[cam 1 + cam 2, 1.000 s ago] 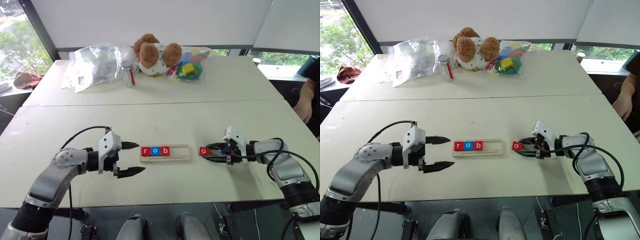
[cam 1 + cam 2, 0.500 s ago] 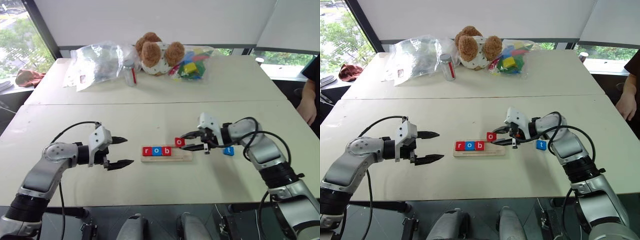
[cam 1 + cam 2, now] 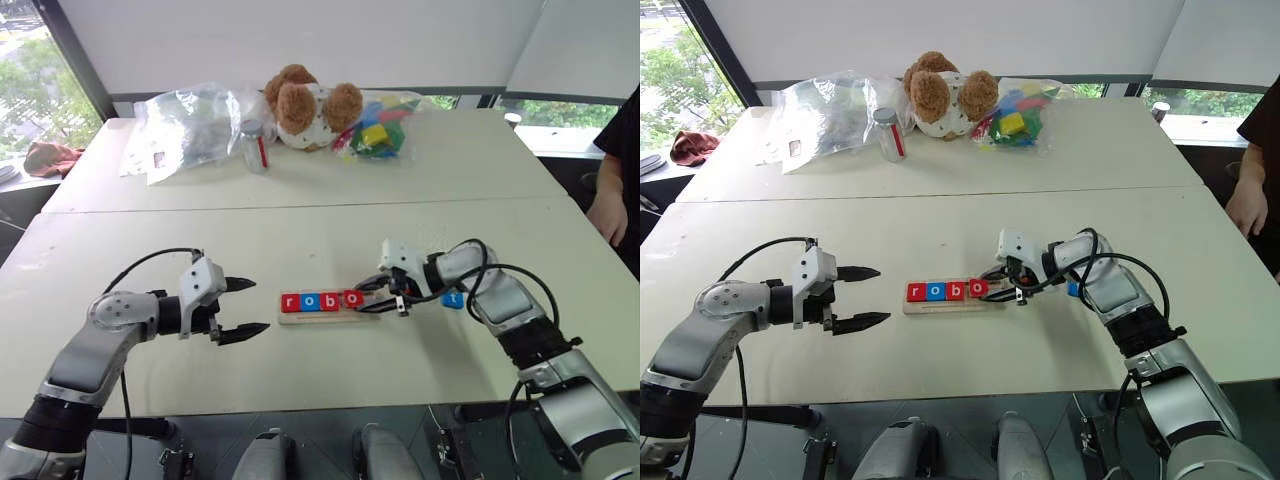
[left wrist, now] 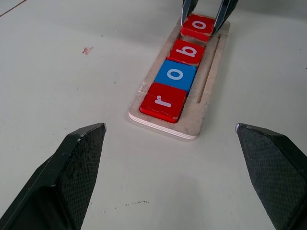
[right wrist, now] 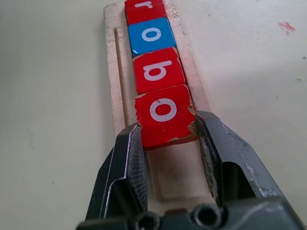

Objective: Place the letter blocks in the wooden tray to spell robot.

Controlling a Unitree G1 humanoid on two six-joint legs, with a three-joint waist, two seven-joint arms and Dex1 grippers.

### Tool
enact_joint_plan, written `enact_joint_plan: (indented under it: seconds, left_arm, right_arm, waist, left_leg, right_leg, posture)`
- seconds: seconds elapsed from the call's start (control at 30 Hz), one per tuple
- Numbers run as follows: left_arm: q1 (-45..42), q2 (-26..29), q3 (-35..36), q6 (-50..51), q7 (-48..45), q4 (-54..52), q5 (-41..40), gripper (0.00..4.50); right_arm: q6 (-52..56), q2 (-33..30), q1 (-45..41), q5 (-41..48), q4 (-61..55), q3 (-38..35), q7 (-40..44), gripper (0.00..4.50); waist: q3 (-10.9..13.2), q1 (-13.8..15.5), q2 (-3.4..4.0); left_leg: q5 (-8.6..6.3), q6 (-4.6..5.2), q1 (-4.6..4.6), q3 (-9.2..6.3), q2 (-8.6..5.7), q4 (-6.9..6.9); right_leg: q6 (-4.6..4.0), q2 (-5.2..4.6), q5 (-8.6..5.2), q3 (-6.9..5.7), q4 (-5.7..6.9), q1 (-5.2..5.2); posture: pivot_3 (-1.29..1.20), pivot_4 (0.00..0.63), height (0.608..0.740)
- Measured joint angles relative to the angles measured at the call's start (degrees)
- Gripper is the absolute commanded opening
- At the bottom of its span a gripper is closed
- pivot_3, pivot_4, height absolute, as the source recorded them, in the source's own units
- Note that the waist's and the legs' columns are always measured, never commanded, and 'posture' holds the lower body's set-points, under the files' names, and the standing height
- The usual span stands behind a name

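Note:
The wooden tray [image 3: 330,317] lies in the middle of the near table. It holds red r [image 3: 291,302], blue o [image 3: 309,302] and red b [image 3: 329,301] in a row. My right gripper [image 3: 368,300] is shut on a red o block [image 5: 164,112], which is just over the tray's fourth place beside the b. A finger [image 5: 129,163] presses on each side of it. A blue t block [image 3: 455,299] lies on the table right of the tray, behind my right wrist. My left gripper [image 3: 258,306] hovers open left of the tray, pointing at its r end [image 4: 163,101].
On the far table stand a teddy bear [image 3: 305,105], a bag of coloured toy blocks [image 3: 375,130], a clear plastic bag [image 3: 190,125] and a small jar [image 3: 257,147]. A person [image 3: 612,190] stands at the right edge. A seam runs between the two tables.
My right gripper carried the red o leftward from the table beside the tray to just over the fourth place. This uncovered the blue t on the table. My left gripper stayed open.

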Motion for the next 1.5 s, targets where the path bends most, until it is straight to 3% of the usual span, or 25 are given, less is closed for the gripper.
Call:
enact_joint_plan:
  seconds: [0.57,0.77,0.8,1.17,1.5]
  left_arm:
    - [-0.05,-1.43,-0.05,-0.17,1.16,0.04,0.34,4.50]
    - [-0.07,-1.70,-0.07,-0.37,1.25,0.20,0.57,4.50]
    - [-0.11,-1.75,-0.07,-0.43,1.24,0.31,0.61,4.50]
    - [-0.93,-2.45,-0.33,-1.43,1.19,1.81,1.13,4.50]
    - [-2.36,-3.58,-0.46,-2.54,1.45,3.61,2.31,4.50]
  right_arm:
    - [-0.94,3.11,-0.91,-2.20,2.03,0.09,-0.60,1.10]
    - [-0.66,3.27,-0.91,-2.17,1.98,0.07,-0.62,4.11]
    - [-0.48,3.27,-0.91,-2.12,1.85,0.06,-0.68,4.40]
    - [1.97,2.74,-0.85,-1.44,-2.91,-0.76,-2.75,4.40]
    - [-2.89,2.90,-1.09,-3.92,1.99,-0.67,-6.21,4.40]
  waist:
    - [0.00,-0.06,0.00]
    - [0.00,-0.02,0.00]
    - [0.00,-0.02,0.00]
    - [0.00,0.02,0.00]
    - [0.00,-0.01,0.00]
  left_leg:
    - [0.01,-0.03,0.01,0.00,0.00,0.00]
    - [0.02,-0.04,0.01,0.00,0.00,0.01]
    - [0.02,-0.04,0.01,0.00,0.00,0.00]
    - [0.02,-0.03,0.01,0.00,0.00,0.01]
    - [0.03,-0.05,0.01,0.02,-0.01,0.01]
  right_leg:
    - [0.00,0.01,0.00,-0.01,0.02,0.00]
    - [0.00,0.01,0.00,0.00,0.03,0.00]
    - [0.00,0.01,0.00,-0.01,0.03,0.00]
    - [0.00,0.01,0.00,-0.01,0.03,0.00]
    - [0.00,0.03,0.00,-0.01,0.05,-0.01]
  posture:
    - [0.00,0.150,0.740]
    - [0.00,0.150,0.740]
    - [0.00,0.150,0.740]
    - [0.00,0.150,0.740]
    - [0.00,0.150,0.740]
